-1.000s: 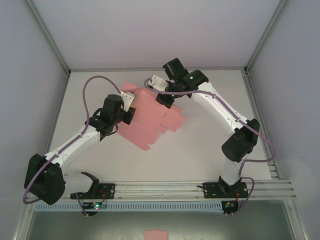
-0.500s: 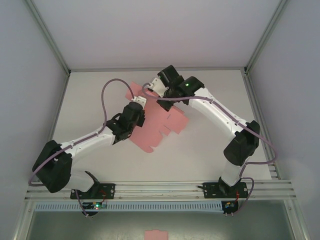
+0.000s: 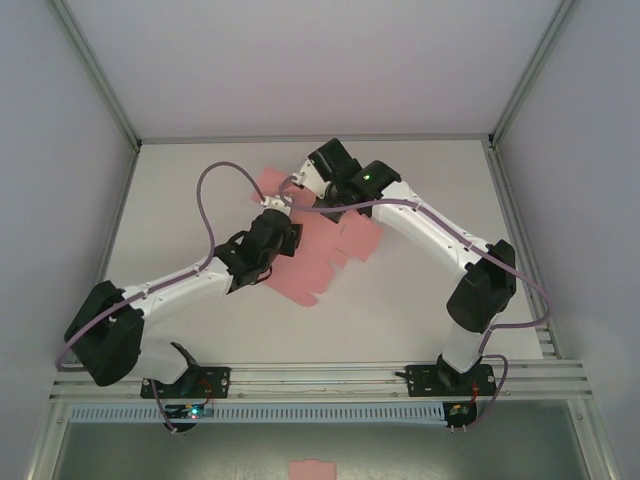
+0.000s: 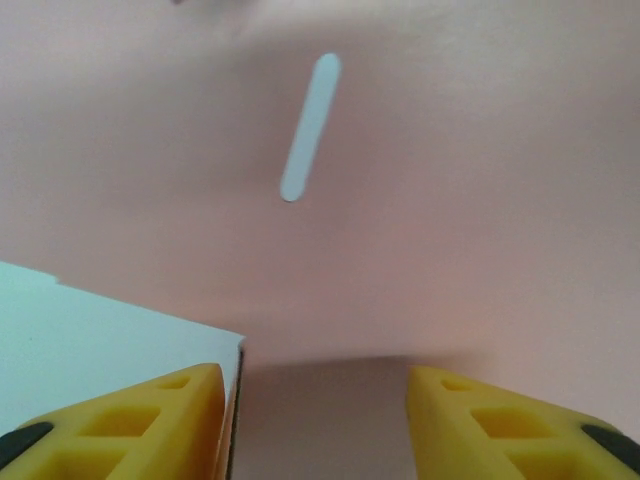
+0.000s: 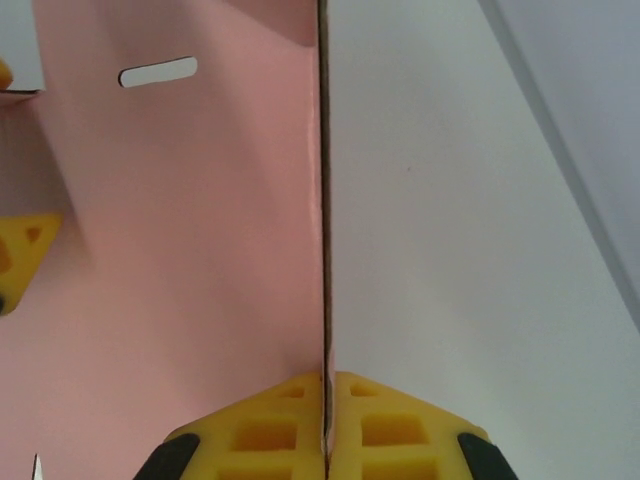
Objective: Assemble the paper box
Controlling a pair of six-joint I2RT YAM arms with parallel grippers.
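The left arm [image 3: 190, 285] partly covers the paper box [image 3: 312, 272].

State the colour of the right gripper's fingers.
Yellow fingers, clamped on the paper box; clearest in right wrist view.

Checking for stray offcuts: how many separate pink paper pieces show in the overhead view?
2. The paper box sheet is held up off the table by the right gripper, between the two arms; a small pink scrap lies at the picture's bottom edge, off the table. The arms may hide others.

Plain pink paper box [image 3: 312, 268] above a white bench [image 3: 400, 305]; yellow fingers [image 4: 130, 415], seemingly black-tipped; black-and-white arms [image 3: 180, 285] trailing purple cables [image 3: 200, 192], one with a small green light [image 3: 368, 177].
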